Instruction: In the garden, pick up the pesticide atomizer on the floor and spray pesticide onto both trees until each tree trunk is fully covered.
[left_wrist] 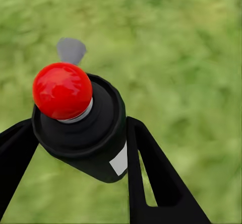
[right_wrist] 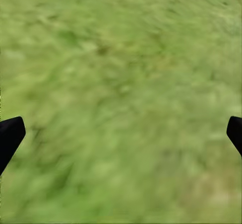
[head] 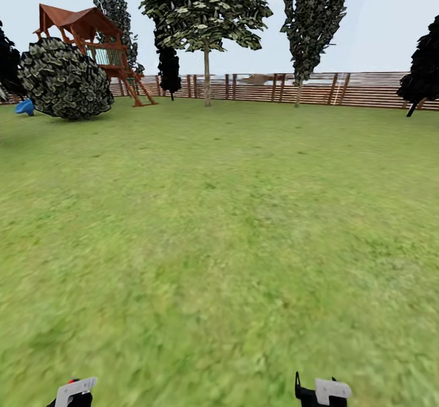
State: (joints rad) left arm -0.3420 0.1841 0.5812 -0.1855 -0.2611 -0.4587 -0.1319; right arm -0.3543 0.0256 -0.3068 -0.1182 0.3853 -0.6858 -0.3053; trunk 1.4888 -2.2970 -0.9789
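Clamped between the black fingers [left_wrist: 151, 173] of the left hand [left_wrist: 75, 168] sits the pesticide atomizer [left_wrist: 83, 126] — a dark, round-bodied bottle with a glossy red cap and a small white patch — above blurry grass [left_wrist: 191, 58]. Right hand [right_wrist: 121, 133] — fingers spread wide, grasping nothing. Several trees [head: 206, 16] stand far off by the fence [head: 366, 90].

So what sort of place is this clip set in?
A simulated back garden, most likely: open grass lawn, a brown slatted wooden fence along the far edge with trees before it, and a wooden play tower at the left.
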